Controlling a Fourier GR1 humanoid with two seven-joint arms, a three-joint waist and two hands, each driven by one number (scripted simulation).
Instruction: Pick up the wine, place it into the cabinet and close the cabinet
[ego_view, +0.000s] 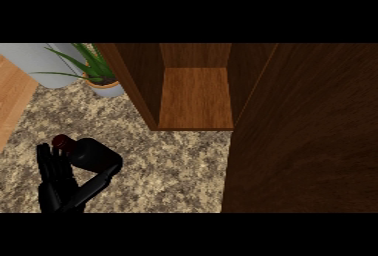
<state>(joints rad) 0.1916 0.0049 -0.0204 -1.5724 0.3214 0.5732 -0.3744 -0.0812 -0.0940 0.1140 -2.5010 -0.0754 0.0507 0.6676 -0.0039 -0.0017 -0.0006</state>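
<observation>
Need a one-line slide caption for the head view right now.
Left hand curled around the wine bottle on the counter, open cabinet ahead.

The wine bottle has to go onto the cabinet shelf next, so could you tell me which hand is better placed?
Left. The left hand is beside the wine bottle, thumb curled round it, with the open cabinet ahead to its right. The right hand is not in view.
</observation>
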